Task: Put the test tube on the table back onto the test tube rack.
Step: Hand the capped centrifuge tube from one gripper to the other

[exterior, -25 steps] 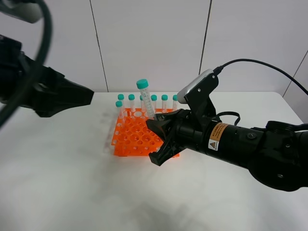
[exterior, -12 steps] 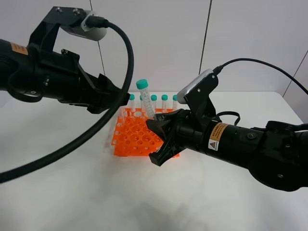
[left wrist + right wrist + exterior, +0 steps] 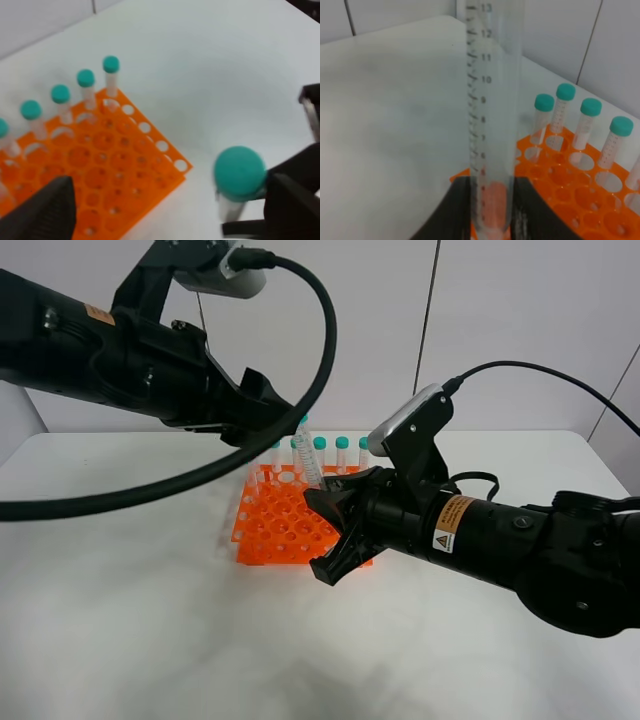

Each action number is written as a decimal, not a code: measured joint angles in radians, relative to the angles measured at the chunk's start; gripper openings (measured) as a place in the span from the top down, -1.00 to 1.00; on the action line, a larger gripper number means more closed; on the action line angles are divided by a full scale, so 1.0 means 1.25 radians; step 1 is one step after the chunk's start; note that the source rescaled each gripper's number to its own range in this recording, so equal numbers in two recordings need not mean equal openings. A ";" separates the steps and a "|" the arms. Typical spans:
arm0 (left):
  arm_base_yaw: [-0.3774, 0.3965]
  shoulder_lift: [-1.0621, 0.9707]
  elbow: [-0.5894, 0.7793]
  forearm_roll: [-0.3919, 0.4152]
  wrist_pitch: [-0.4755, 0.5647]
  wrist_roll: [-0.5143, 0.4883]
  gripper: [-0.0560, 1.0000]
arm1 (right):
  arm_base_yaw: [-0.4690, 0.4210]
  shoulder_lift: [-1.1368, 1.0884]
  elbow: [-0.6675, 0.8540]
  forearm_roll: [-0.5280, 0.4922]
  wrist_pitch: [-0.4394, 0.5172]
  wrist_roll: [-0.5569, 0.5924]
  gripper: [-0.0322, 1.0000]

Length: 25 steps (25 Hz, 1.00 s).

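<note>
1. Left arm (image 3: 120, 350) reaches in from upper left, left gripper (image 3: 278, 410) spread wide (tilted downward a bit).
2. Right arm (image 3: 520, 540) lies low on the right, right gripper (image 3: 325, 530) clamped on the test tube (image 3: 308, 455).

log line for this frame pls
right tool: shut on tube | tube: tilted, above rack, not seated | left tool: open, by cap
</note>
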<state>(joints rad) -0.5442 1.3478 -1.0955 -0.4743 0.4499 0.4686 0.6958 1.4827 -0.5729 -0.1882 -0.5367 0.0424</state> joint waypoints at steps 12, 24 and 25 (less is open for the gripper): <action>-0.051 0.001 0.000 -0.078 -0.023 0.041 -0.64 | 0.000 0.000 0.000 0.000 -0.001 -0.001 0.91; -0.051 0.027 0.000 -0.093 -0.005 0.041 -0.42 | 0.000 0.000 0.000 0.001 -0.020 0.000 0.91; -0.051 0.042 0.000 -0.100 -0.006 0.044 -0.42 | 0.000 0.000 0.000 0.001 -0.020 0.000 0.91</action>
<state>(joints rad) -0.6075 1.4000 -1.0955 -0.5988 0.4421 0.5230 0.6958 1.4827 -0.5729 -0.1874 -0.5620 0.0420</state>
